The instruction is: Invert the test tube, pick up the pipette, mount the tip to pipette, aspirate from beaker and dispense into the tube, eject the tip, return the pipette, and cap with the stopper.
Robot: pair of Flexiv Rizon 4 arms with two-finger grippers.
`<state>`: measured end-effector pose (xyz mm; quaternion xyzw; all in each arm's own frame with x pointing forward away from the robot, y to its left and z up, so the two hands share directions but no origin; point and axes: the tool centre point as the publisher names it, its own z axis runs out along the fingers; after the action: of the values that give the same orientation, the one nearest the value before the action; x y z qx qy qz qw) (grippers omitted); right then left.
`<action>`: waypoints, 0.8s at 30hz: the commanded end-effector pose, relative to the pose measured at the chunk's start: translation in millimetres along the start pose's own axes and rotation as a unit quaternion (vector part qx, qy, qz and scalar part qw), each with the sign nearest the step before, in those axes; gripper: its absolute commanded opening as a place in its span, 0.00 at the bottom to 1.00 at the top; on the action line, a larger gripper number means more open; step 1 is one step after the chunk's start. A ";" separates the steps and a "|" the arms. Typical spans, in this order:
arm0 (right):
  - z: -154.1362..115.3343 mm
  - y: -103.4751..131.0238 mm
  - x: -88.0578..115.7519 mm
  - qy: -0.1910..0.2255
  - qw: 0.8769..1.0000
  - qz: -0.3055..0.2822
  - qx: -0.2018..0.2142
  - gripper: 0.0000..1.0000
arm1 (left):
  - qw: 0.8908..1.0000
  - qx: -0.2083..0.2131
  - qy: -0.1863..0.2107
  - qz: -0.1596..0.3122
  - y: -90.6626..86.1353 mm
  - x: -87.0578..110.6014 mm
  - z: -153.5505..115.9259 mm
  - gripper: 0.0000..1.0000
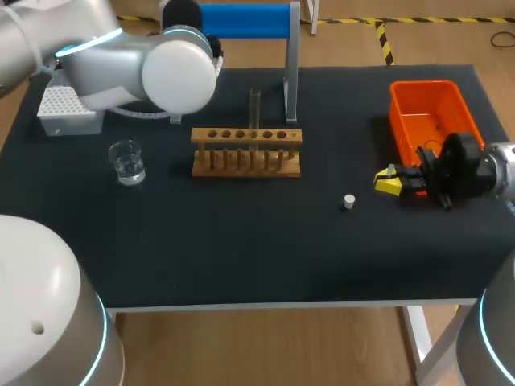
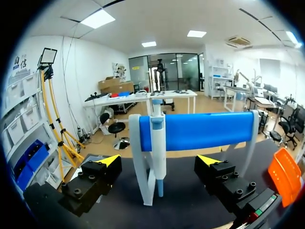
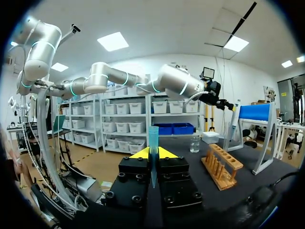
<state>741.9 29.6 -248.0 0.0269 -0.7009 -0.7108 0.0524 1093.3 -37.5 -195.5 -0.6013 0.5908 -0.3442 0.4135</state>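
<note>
Left gripper (image 2: 159, 163) fingers spread wide either side of pipette (image 2: 158, 138) hanging on blue stand (image 2: 205, 131). Right gripper (image 3: 153, 153) fingers clenched on upright blue piece, probably a pipette tip (image 3: 153, 136), near orange bin (image 1: 424, 84).

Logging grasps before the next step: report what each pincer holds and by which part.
Right pincer is shut on a translucent blue tapered plastic pipette tip, gripped about mid-length, wide end sticking out. Left pincer is open, holding nothing.
</note>
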 end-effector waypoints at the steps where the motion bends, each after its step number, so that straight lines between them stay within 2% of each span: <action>1: 0.0 0.2 0.9 -0.001 1.000 0.000 0.001 0.00 | 1.000 -0.005 0.011 -0.005 -4.4 0.0 22.3 1.00; 8: 0.0 0.2 0.9 -0.001 1.000 0.000 0.001 0.00 | 1.000 -0.005 0.014 -0.009 -9.3 -2.0 38.7 1.00; 12: 0.0 0.2 0.9 -0.001 1.000 0.000 0.001 0.00 | 1.000 -0.003 0.016 -0.008 -11.4 -1.6 42.8 0.95; 18: 0.0 0.2 0.9 -0.001 1.000 0.000 0.001 0.00 | 1.000 -0.001 0.017 -0.004 -15.0 1.1 48.4 0.80; 20: 0.0 0.2 0.9 -0.001 1.000 0.000 0.001 0.00 | 1.000 0.000 0.018 -0.002 -15.5 1.8 49.3 0.65; 22: 0.0 0.2 0.9 -0.001 1.000 0.000 0.001 0.00 | 1.000 0.001 0.018 -0.001 -16.2 2.5 51.0 0.62; 24: 0.0 0.2 0.9 -0.001 1.000 0.000 0.001 0.00 | 1.000 0.001 0.018 -0.001 -16.4 2.7 52.4 0.54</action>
<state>741.9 29.6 -247.9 0.0269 -0.7009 -0.7108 0.0524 1142.0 -34.8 -201.2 -0.5949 0.5961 -0.3560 0.4049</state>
